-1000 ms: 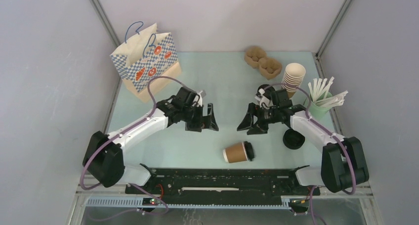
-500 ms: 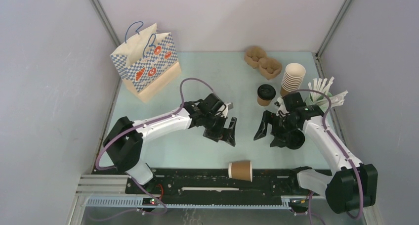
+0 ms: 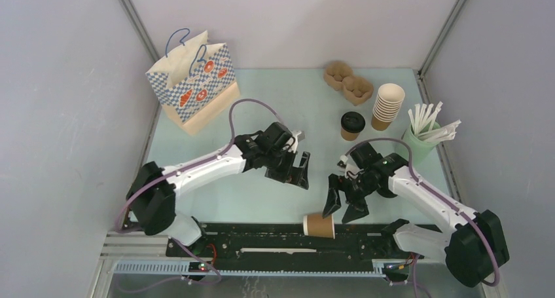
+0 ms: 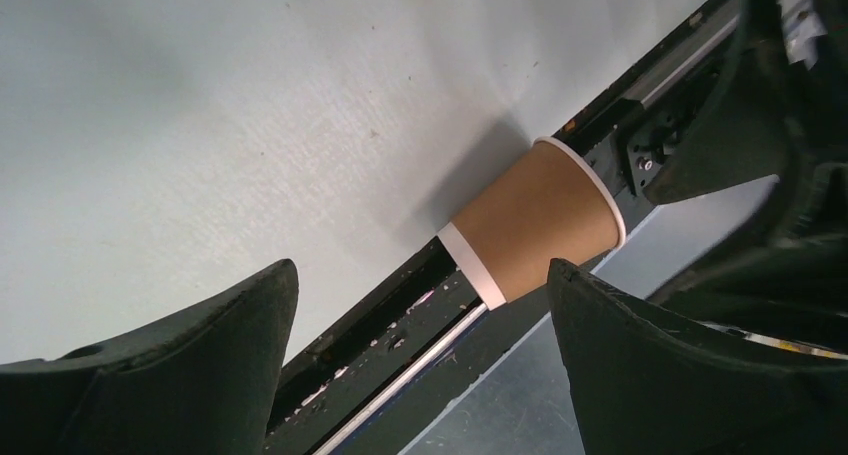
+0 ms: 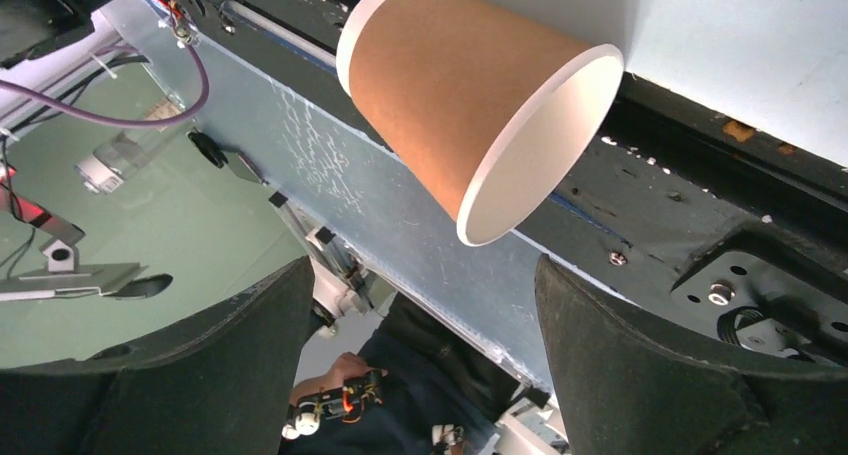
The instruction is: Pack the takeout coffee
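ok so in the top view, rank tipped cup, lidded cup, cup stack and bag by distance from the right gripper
1. tipped cup, at the near edge, just left of the right gripper
2. lidded cup, upright, farther back
3. cup stack, back right
4. bag, far back left

At 6 o'clock, a kraft-brown cup [image 3: 319, 225], white at rim and inside. At 1 o'clock, a black-lidded cup [image 3: 352, 125], brown below. At 10 o'clock, a blue-and-white checked bag [image 3: 193, 82], seemingly with orange-red rounds. Pale mint desk [image 3: 288, 95].
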Controlling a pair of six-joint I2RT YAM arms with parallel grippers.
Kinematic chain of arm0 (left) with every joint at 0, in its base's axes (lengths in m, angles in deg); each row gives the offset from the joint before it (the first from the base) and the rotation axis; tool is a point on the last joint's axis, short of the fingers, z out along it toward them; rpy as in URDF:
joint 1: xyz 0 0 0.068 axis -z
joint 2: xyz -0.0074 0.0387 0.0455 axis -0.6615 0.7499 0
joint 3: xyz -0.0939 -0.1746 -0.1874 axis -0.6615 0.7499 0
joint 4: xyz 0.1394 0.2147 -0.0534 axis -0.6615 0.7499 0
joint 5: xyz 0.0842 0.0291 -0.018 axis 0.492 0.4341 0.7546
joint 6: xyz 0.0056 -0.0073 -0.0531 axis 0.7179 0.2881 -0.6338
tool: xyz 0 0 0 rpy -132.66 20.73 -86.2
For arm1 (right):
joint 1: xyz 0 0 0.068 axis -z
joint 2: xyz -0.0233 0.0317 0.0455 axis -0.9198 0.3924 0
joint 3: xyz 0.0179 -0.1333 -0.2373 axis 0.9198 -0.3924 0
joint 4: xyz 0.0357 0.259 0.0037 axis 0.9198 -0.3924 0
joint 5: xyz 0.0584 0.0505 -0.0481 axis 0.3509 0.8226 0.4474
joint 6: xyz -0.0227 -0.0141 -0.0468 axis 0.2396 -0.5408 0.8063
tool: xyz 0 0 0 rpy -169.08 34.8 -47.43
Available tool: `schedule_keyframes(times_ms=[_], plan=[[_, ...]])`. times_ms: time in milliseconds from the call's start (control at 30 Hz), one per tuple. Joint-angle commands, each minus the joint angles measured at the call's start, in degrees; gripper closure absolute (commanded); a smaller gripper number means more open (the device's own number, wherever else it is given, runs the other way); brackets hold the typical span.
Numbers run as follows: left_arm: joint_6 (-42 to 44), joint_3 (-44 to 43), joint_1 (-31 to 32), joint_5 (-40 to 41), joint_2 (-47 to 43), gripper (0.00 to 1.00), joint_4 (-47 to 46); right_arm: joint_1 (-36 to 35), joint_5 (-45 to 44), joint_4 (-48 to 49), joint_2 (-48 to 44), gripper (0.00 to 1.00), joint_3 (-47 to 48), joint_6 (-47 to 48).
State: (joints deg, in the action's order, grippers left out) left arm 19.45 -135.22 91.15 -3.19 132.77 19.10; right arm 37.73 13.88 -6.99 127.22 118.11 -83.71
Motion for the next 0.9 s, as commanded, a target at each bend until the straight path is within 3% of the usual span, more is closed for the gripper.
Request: schedule_keyframes(times_ms=[0,100,200,267,367,400,467,633,700,867], plan=[[-0.9,1.1,-0.4,4.8,-6.1,0.01,0.4,-2.8,0.5,7.8,0.7,0.13,-2.0,-4.4],[-1.1,1.3,-0.5,7.3,-8.4,0.01,1.3,-5.9,-2.0,12.7,5.2,0.21,-2.7,-4.9],[-0.9,1.4,-0.6,9.8,-11.1,0.01,3.3,-6.9,-3.4,17.3,8.4,0.36,-2.5,-5.6],[-0.7,1.4,-0.8,11.8,-13.1,0.01,4.7,-7.0,-5.5,17.4,8.2,0.51,-1.0,-5.8],[-0.7,2.2,-1.2,15.1,-16.5,0.01,6.3,-7.2,-9.4,16.4,6.9,0.91,3.0,-5.4],[-1.1,2.6,-1.4,16.4,-17.8,0.01,6.5,-7.3,-10.8,15.4,6.9,1.0,5.1,-4.8],[-2.2,3.3,-1.9,19.0,-20.5,0.0,6.7,-7.8,-15.9,11.6,8.1,1.0,11.5,-3.1],[-6.2,6.6,-3.6,25.2,-27.3,0.0,6.0,-13.4,-41.6,-2.7,20.3,1.0,29.6,3.4],[-7.5,8.4,-4.2,25.2,-29.0,0.0,4.8,-15.8,-48.7,-2.9,24.3,1.0,32.8,5.7],[-7.5,9.5,-4.7,24.6,-29.4,0.0,5.2,-20.0,-56.6,-1.1,33.0,1.0,38.1,9.4]])
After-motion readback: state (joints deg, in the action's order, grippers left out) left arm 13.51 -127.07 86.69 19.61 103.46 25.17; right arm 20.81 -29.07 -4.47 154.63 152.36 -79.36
